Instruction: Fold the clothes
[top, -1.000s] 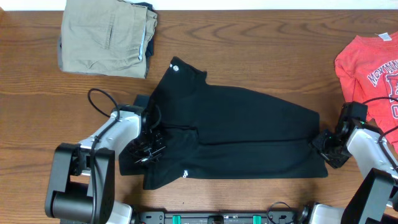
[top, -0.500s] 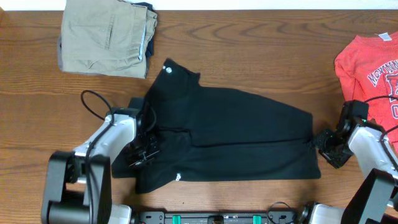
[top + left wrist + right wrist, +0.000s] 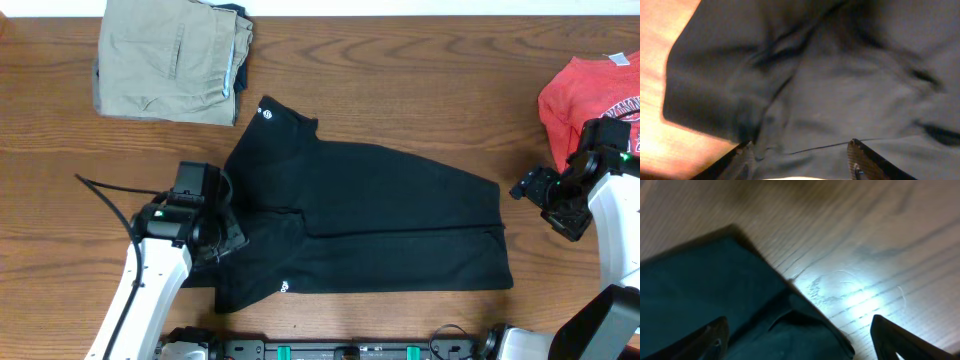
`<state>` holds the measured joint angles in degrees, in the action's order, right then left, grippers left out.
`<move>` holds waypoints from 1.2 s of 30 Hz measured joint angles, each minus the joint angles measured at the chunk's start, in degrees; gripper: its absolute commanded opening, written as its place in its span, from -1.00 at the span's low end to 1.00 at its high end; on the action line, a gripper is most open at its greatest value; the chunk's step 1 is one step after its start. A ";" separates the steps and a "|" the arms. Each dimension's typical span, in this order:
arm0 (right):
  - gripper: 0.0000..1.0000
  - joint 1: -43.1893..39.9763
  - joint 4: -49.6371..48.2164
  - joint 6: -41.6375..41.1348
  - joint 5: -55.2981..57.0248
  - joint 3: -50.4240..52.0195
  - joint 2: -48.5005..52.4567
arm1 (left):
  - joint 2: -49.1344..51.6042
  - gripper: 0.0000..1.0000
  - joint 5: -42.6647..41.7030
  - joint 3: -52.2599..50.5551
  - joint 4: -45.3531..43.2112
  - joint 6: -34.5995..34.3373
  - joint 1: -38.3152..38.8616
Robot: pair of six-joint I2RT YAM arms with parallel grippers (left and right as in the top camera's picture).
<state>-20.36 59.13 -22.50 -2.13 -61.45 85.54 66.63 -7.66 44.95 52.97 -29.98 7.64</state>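
The clothes are one black shirt [image 3: 380, 220], lying flat on the wooden table [image 3: 420, 80] and folded into a long band with its collar end at the upper left. My left gripper [image 3: 222, 240] hovers over the shirt's left edge. In the left wrist view its jaws [image 3: 801, 147] stand open, with wrinkled black fabric [image 3: 840, 75] below and nothing pinched. My right gripper [image 3: 527, 187] is just off the shirt's right edge, apart from it. In the right wrist view this gripper [image 3: 797, 327] is wide open above the shirt's corner [image 3: 700, 290] and bare wood.
Folded tan khaki trousers [image 3: 170, 60] lie at the back left. A red T-shirt [image 3: 590, 95] with white lettering sits at the back right, close behind the right arm. The left arm's black cable [image 3: 105, 190] loops over the table to the left.
The left gripper pulled the shirt a little left. Then the left gripper opened and let go of the left edge, and the right gripper opened wider and rose away from the right hem.
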 measured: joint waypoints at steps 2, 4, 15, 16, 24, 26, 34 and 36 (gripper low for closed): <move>0.78 0.00 -0.11 1.29 -1.49 0.00 0.00 | -0.31 0.46 -2.82 1.90 -1.20 1.38 0.00; 0.78 0.00 -0.15 2.27 -2.71 0.00 0.00 | 0.20 0.53 -6.10 5.55 -1.53 3.23 0.02; 0.76 3.30 -0.72 3.76 -5.18 0.00 0.00 | 16.63 0.82 -11.61 32.79 -5.09 12.48 0.02; 0.76 3.98 -0.90 3.80 -5.20 0.00 0.00 | 19.91 0.83 -11.74 35.52 -3.91 13.64 0.02; 0.76 9.42 -1.62 3.91 -5.53 0.00 0.26 | 43.23 0.92 -10.47 50.40 -1.55 22.23 0.13; 0.76 10.34 -1.77 3.91 -5.57 0.00 0.72 | 46.64 0.98 -9.70 52.48 -2.99 24.76 0.13; 0.75 11.13 -2.01 3.93 -5.53 0.00 4.39 | 53.44 0.96 -6.69 54.86 -8.72 30.95 0.17; 0.75 11.15 -2.01 3.93 -5.55 0.00 5.49 | 55.12 0.96 -5.55 54.95 -10.49 31.52 0.17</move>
<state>-9.21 57.12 -18.57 -7.68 -61.45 91.02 121.75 -13.21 99.90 42.48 1.54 7.81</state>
